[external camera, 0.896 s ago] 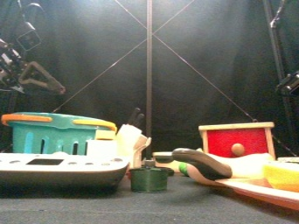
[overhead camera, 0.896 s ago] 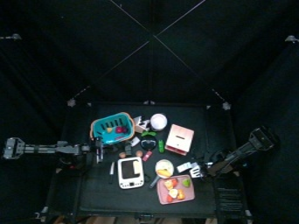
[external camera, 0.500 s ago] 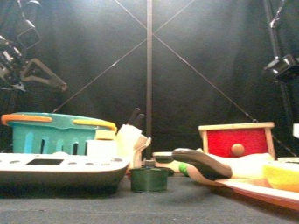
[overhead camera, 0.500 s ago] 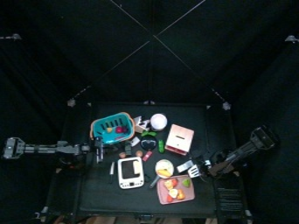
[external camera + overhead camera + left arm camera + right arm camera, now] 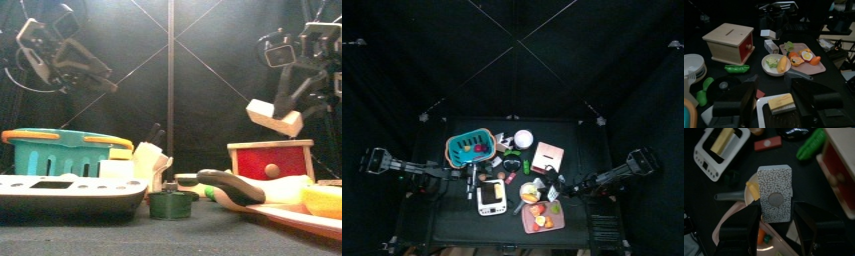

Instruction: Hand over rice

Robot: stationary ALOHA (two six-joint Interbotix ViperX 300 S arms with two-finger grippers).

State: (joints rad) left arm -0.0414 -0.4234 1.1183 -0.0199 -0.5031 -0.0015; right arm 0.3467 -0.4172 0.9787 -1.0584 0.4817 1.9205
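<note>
Above the table (image 5: pixel 80 240), the right tool (image 5: pixel 773 213) grips a small rigid rice box (image 5: pixel 274 117), likely light; left tool (image 5: pixel 771 107) open to clasp its flat sides.

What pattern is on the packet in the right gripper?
Grey-white speckles on the packet held by the right gripper; right wrist view.

Overhead looking down, front level and close, both sharing red box (image 5: pixel 549 156)

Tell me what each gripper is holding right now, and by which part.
The right gripper holds a small speckled packet by its lower end, lifted above the table. The left gripper holds nothing; its jaws stand open.
</note>
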